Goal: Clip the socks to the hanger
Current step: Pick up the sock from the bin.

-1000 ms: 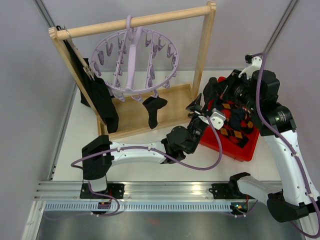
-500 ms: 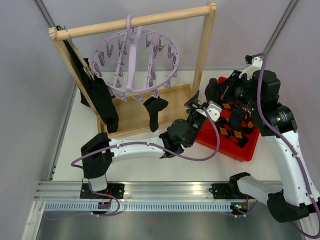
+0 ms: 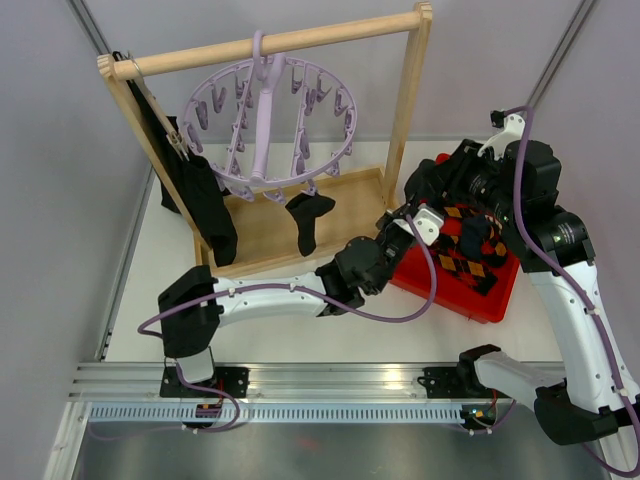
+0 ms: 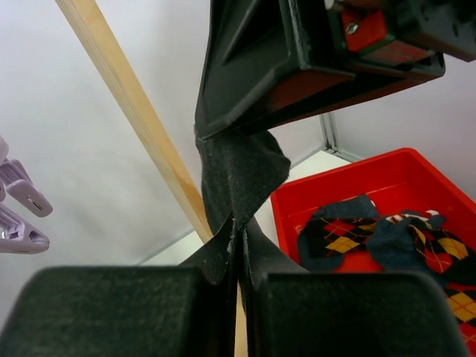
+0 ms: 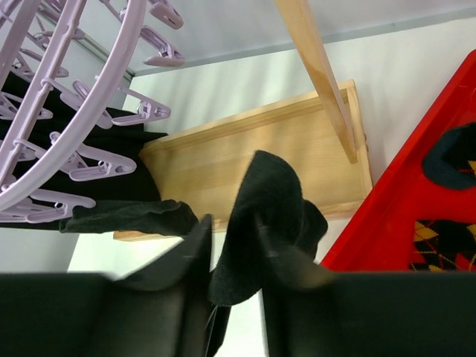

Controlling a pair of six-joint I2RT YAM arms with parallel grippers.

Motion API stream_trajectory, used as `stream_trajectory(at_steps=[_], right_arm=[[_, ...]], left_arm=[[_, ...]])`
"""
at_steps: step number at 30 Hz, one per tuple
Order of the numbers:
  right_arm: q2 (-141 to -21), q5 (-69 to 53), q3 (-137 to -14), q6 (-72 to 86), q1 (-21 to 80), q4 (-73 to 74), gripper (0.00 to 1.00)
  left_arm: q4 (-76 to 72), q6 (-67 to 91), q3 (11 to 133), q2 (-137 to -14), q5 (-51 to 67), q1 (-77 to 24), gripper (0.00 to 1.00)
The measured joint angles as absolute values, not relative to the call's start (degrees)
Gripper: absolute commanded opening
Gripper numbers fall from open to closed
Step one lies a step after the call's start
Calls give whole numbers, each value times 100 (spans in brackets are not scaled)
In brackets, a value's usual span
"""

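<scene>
2 grippers met on 1 black sock (image 4: 239,169), held in the air between the red tray (image 4: 401,182) and the wooden frame (image 3: 408,100). The left gripper (image 4: 236,245) was pinched shut on the sock's lower end. The right gripper (image 5: 234,245) had its fingers slightly apart around the upper bunch; whether it gripped could not be told. This was judged a handover, freeing the left arm to carry the sock to the lilac hanger (image 3: 262,130), where 1 clipped sock (image 3: 305,222) hung. Argyle socks (image 4: 342,238) lay in the tray.

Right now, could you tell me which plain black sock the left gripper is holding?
The raised sock beside the red bin, pinched in the shut left gripper; the hanging sock dangles from a clip on the hanger.
</scene>
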State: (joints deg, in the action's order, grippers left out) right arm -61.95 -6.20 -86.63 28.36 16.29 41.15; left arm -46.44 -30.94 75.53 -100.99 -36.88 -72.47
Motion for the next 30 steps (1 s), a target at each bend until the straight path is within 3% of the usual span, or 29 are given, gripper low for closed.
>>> stream_trajectory(at_steps=[2,5,13,18,24,30], right_arm=[[-6191,-609,-8663,2781,1629,4110,55],[-6182,-528,-8663,2668,1629,4073,64],[-6027,-246,-8527,2252,1629,3597,65],[-5673,-757,-7684,1896,1629,2703,64],[-5297,-1723,-6587,1549,1774,1649,64],[-4864,-1831,-6025,947,2515,967,64]], left_arm=[[-4488,-2967,7474,-9966,-3627,-7234,2],[-4077,-2652,7262,-9570,-3457,-7194,2],[-2405,-961,6486,-7557,-2335,-6504,2],[-1621,-110,6377,-6563,-1671,-6169,2],[-633,582,6567,-6228,-958,-6025,2],[180,1212,6984,-6226,-408,-5763,2]])
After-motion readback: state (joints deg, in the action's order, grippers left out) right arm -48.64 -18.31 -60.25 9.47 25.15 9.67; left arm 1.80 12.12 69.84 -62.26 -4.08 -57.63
